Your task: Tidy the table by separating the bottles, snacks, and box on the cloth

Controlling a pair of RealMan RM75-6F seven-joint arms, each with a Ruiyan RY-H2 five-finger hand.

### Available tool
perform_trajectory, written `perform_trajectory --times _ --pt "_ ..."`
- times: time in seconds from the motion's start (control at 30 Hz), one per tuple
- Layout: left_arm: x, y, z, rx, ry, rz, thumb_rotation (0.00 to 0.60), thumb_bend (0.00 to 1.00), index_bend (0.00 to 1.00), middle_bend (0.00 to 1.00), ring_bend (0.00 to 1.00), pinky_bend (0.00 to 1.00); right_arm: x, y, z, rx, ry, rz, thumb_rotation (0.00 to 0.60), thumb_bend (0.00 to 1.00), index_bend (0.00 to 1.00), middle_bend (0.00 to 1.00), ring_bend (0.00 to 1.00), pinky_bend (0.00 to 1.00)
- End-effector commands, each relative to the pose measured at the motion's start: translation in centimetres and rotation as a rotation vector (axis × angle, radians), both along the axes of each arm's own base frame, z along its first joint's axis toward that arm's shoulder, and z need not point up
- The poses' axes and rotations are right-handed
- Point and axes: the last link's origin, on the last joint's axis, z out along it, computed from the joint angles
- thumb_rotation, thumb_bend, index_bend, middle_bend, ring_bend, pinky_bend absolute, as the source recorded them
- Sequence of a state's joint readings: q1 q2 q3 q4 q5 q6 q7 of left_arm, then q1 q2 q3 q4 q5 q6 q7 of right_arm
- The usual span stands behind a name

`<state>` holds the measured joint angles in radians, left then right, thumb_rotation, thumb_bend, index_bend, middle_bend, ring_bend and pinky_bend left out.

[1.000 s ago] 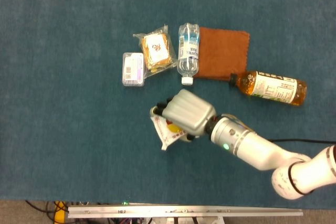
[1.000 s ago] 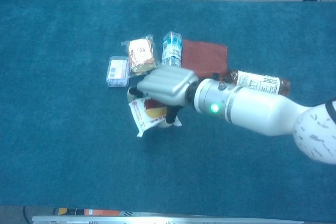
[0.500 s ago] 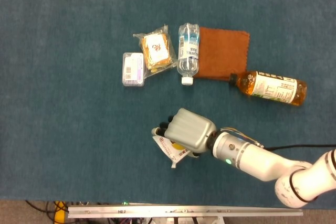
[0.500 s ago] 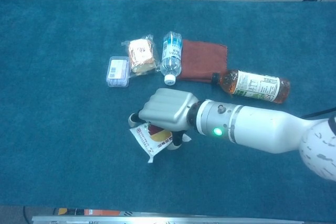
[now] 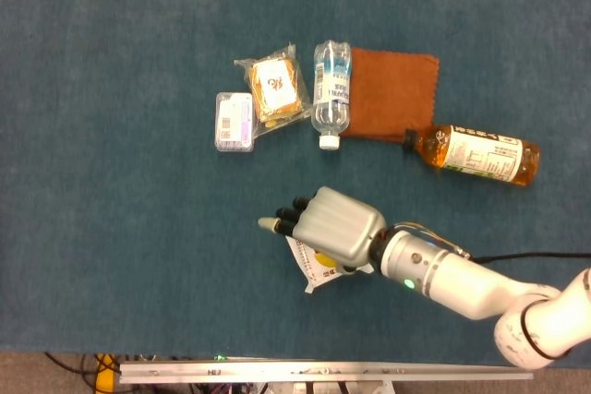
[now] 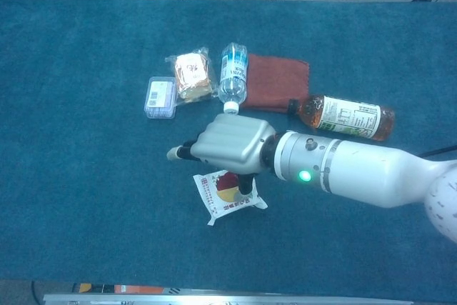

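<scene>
Now that the right hand [image 6: 227, 144] has spread its fingers, the white red-and-yellow snack packet [image 6: 227, 197] lies released on the blue tabletop [image 6: 86, 198], near the front edge. It sits well apart from the bottles, box and cloth, so one snack seems sorted.

I've carried the snack packet [image 6: 227, 197] nearer and a little right, away from the cluster, and it now lies flat on the table [image 6: 86, 198]. My right hand [image 6: 228, 145] has let go, its fingers [image 5: 277, 222] stretched out leftward above the packet.
</scene>
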<state>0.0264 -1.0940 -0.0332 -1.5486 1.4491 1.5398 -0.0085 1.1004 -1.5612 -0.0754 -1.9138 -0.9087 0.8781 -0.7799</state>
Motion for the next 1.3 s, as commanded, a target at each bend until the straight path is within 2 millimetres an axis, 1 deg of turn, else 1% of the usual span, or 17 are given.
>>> perform_trajectory --times 0.03,0.2,0.33,0.43,0.57,0.7,0.87,0.97,1.17,1.3 --pt "0.0 0.0 0.0 0.001 0.0 -0.001 0.6 0.42 0.11 0.12 0.06 0.04 0.1 -0.9 1.0 -0.035 -0.042 -0.035 0.6 0.04 0.05 0.23 0.27 0.55" --pt "-0.1 0.0 -0.1 -0.002 -0.002 -0.001 0.6 0.42 0.11 0.12 0.06 0.04 -0.1 -2.8 2.8 -0.117 -0.106 -0.106 0.6 0.04 0.05 0.23 0.27 0.55" --pt "-0.1 0.1 -0.2 -0.005 -0.003 -0.005 0.6 0.42 0.11 0.12 0.06 0.04 -0.7 -4.7 4.3 -0.189 -0.138 -0.17 0.6 0.04 0.05 0.23 0.27 0.55" --pt "-0.1 0.1 -0.2 -0.004 -0.002 -0.007 0.6 0.42 0.11 0.12 0.06 0.04 -1.5 -6.2 5.4 -0.247 -0.145 -0.219 0.6 0.04 0.05 0.23 0.27 0.55" --pt "-0.2 0.1 -0.2 -0.004 -0.003 -0.008 0.6 0.42 0.11 0.12 0.06 0.04 -2.9 -8.8 6.9 -0.338 -0.137 -0.284 0.6 0.04 0.05 0.23 0.27 0.55" --pt "-0.3 0.0 -0.2 -0.007 -0.005 -0.005 0.6 0.42 0.11 0.12 0.06 0.04 -4.4 -11.2 7.6 -0.406 -0.099 -0.351 0.6 0.04 0.05 0.23 0.27 0.55" --pt "-0.3 0.0 -0.2 -0.006 -0.007 -0.002 0.6 0.42 0.11 0.12 0.06 0.04 -5.6 -14.1 7.6 -0.468 -0.052 -0.413 0.6 0.03 0.05 0.23 0.27 0.55" --pt "-0.4 -0.1 -0.2 -0.006 -0.008 0.002 0.6 0.42 0.11 0.12 0.06 0.04 -6.0 -15.6 7.2 -0.493 -0.032 -0.445 0.6 0.03 0.05 0.23 0.27 0.55" --pt "-0.5 -0.2 -0.1 -0.004 -0.01 0.011 0.6 0.42 0.11 0.12 0.06 0.04 -6.3 -17.3 5.1 -0.49 0.024 -0.477 0.6 0.0 0.05 0.23 0.27 0.55" --pt "-0.6 -0.3 0.0 -0.001 -0.012 0.016 0.6 0.42 0.11 0.12 0.06 0.04 -6.4 -17.8 3.6 -0.487 0.065 -0.477 0.6 0.0 0.05 0.23 0.27 0.54"
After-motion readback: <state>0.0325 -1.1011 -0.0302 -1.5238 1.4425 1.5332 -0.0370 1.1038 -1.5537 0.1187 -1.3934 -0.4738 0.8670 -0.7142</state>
